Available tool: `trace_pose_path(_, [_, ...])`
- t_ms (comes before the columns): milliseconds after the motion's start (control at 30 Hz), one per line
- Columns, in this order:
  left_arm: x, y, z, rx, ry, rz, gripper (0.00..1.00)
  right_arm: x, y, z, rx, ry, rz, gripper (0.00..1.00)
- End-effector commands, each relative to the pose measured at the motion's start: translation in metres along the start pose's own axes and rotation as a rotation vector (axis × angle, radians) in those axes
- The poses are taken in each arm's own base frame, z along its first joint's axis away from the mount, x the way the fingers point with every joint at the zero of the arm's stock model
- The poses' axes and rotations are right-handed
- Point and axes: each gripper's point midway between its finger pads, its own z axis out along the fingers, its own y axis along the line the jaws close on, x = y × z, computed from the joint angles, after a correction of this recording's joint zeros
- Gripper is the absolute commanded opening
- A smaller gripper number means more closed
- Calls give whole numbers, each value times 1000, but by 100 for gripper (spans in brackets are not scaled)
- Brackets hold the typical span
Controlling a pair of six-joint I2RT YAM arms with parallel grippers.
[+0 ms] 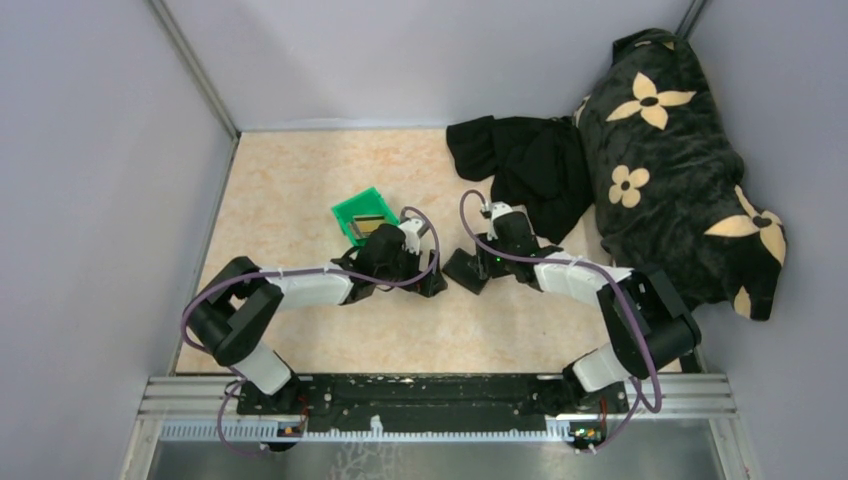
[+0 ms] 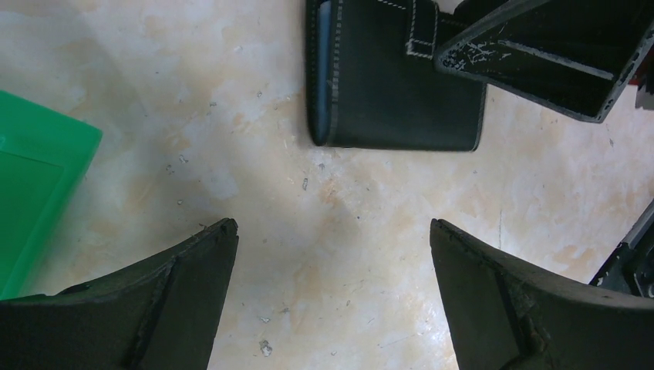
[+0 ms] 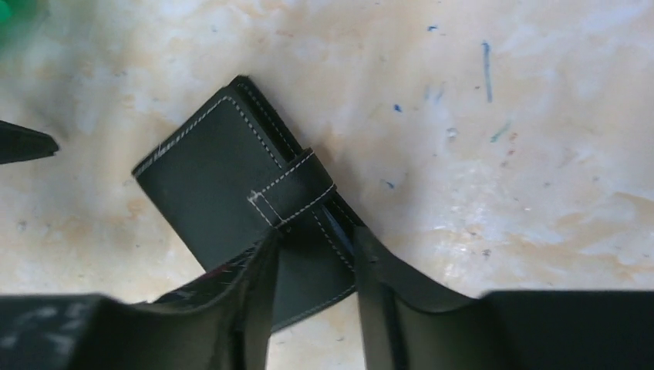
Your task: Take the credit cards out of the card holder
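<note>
The black card holder point(image 3: 208, 177) lies flat and closed on the table, its stitched tab point(image 3: 297, 189) fastened over the edge. My right gripper point(image 3: 312, 239) is down on it just below the tab, jaws partly apart. One finger is over the top face and the other is at the holder's edge. My left gripper point(image 2: 332, 223) hangs wide open over bare table just short of the card holder point(image 2: 393, 85), with nothing between its fingers. A gold-brown credit card point(image 1: 372, 222) lies in the green bin point(image 1: 358, 210). At least one other card shows beside it.
The green bin point(image 2: 31, 177) sits just left of my left gripper. A crumpled black cloth point(image 1: 530, 165) and a dark flowered cushion point(image 1: 680, 160) fill the back right. Grey walls close the table on the left, back and right.
</note>
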Motion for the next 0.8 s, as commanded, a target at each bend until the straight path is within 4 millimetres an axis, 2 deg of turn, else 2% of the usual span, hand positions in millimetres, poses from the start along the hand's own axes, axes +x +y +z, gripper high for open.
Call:
trace_pose_path(0, [-8,-2,-1,7,-30,11,100,20,12,4,-41,48,-18,30])
trace_pose_path(33, [-7,-3,-1,9,-28,7,100,21,15,4,-52,50,-16,23])
trace_pose_path(100, [-6,-3,-1,13,-28,-1,100,23,21,2,-73,49,-6,0])
trace_pose_path(200, [-7,-4,-2,15,-33,-5,100,21,28,-4,-109,33,8,0])
trace_pose_path(267, [-9,-5,-3,14,-38,-5,100,12,31,-11,-117,0,17,0])
trace_pose_path(367, [-15,-6,-8,10,-57,1,100,-13,32,-27,-107,-88,21,0])
trace_pose_path(500, [-27,-10,-18,9,-84,14,100,-53,24,-51,-38,-189,19,0])
trace_pose_path(633, [-40,-12,-29,-3,-121,27,100,-88,-3,-77,137,-309,3,0])
trace_pose_path(767, [-48,-13,-36,-12,-149,31,100,-102,-31,-91,337,-328,-46,0])
